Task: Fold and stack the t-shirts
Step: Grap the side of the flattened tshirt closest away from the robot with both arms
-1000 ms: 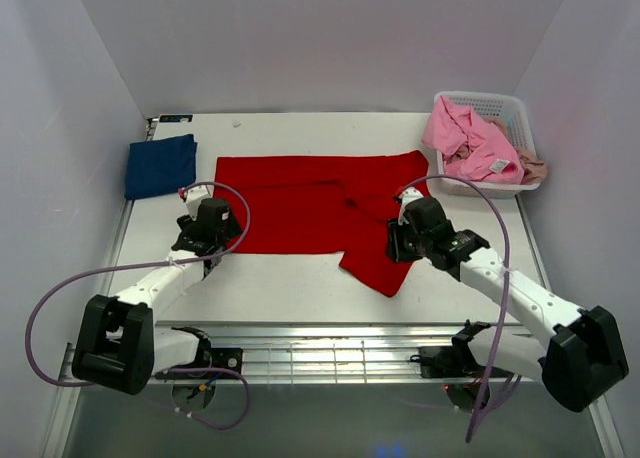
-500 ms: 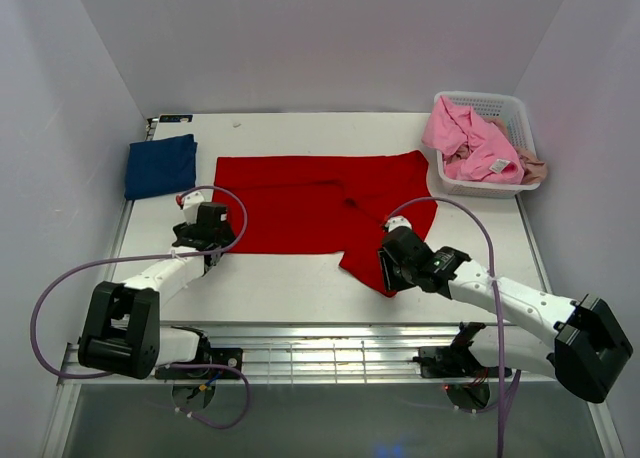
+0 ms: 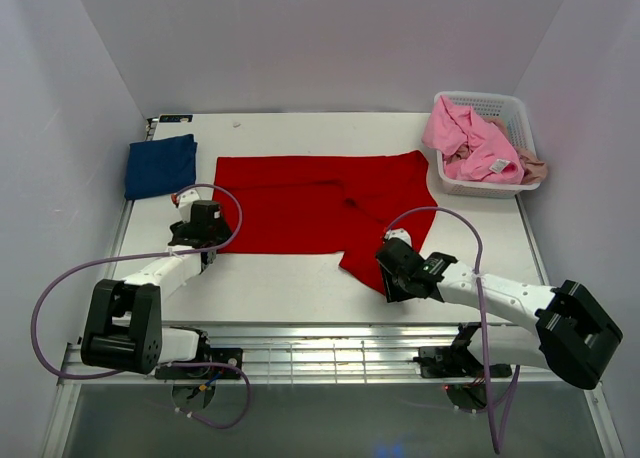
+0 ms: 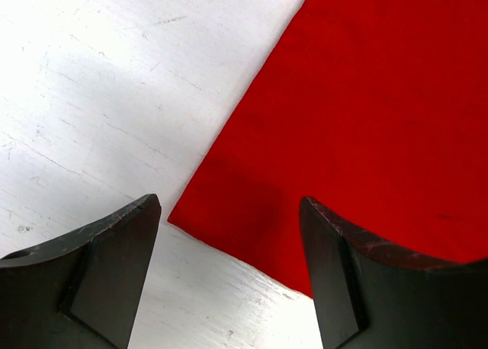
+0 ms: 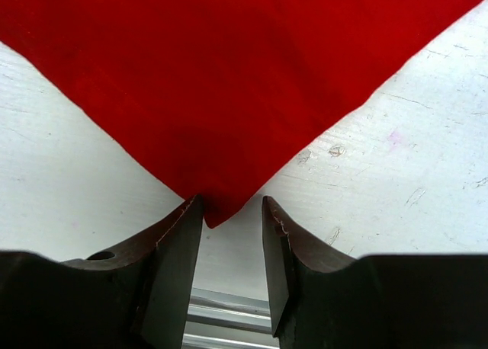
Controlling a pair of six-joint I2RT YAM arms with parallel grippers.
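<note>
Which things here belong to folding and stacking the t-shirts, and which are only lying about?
For the job: red t-shirt, navy t-shirt, pink t-shirts.
Only standing about: white basket that holds the pink ones, table.

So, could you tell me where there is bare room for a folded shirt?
Far strip behind the red t-shirt, between navy t-shirt and white basket; near strip between left gripper and right gripper. Crowded: the centre.
</note>
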